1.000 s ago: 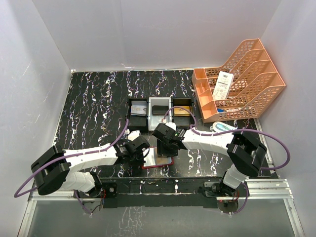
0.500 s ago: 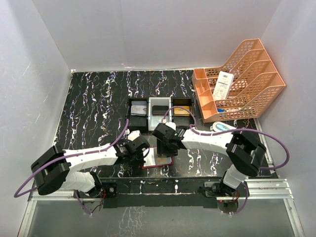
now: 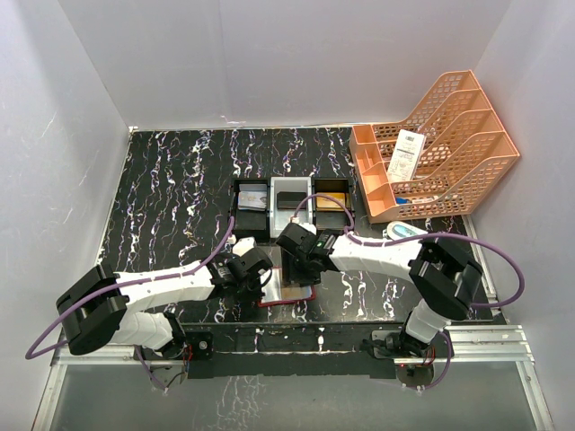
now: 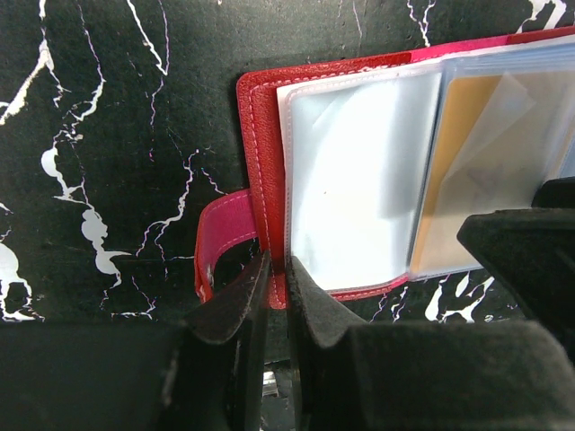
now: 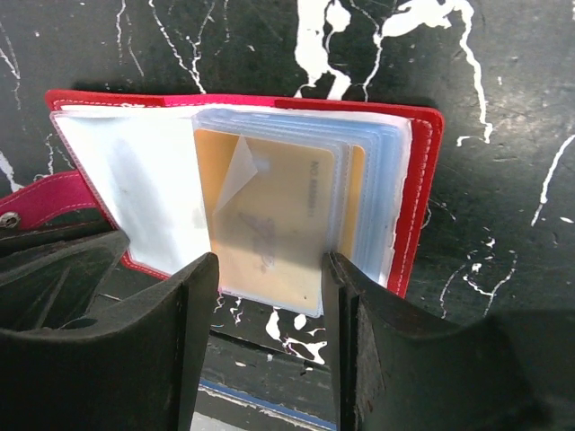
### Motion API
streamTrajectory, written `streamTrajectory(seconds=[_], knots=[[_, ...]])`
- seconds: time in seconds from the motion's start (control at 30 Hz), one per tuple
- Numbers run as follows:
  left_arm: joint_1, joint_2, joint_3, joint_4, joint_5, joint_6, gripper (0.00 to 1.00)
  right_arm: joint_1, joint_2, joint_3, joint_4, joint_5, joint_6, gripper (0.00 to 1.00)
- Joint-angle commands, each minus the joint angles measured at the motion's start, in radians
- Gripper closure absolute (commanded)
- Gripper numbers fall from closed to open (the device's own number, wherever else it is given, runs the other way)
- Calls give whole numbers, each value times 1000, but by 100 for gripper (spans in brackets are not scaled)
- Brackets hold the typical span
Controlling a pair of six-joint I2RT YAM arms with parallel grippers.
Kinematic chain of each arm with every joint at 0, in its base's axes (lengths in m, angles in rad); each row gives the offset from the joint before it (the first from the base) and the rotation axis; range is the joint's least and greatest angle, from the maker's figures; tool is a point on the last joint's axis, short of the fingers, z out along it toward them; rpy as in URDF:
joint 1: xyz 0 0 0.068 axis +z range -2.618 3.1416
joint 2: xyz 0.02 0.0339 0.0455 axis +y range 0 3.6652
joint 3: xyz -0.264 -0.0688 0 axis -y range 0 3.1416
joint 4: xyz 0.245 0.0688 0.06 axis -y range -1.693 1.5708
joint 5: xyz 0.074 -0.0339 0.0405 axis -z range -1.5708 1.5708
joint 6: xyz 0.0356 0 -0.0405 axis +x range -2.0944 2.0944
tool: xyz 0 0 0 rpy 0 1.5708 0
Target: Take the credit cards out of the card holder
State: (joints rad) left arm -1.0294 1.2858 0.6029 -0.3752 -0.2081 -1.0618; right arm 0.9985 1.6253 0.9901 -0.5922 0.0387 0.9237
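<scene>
Overhead, the card holder [image 3: 289,296] is lying open at the near middle of the table [image 3: 180,197].

Left wrist: the left gripper [image 4: 277,274] is pinching its red cover edge.

Right wrist: the right gripper [image 5: 265,296] is standing wide astride the orange-gold card [image 5: 269,224], which is sitting sleeved. Extraction appears outstanding.

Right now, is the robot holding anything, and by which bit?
The left gripper pinches the card holder by its cover edge, beside the snap tab. The right gripper holds nothing; its jaws stand open over the orange card.

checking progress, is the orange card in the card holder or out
In. The orange card lies inside a clear sleeve of the open card holder; the right gripper is open over it.
</scene>
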Motion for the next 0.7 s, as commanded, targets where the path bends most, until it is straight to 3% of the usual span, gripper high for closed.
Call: streamTrajectory(seconds=[0.0,0.67], knots=[[1,13,21,9,15,6,89,3,-38,-17,141,-89,7,53],[2,10,22,7,12,7,89,3,-137,-19,187,-126,53,53]])
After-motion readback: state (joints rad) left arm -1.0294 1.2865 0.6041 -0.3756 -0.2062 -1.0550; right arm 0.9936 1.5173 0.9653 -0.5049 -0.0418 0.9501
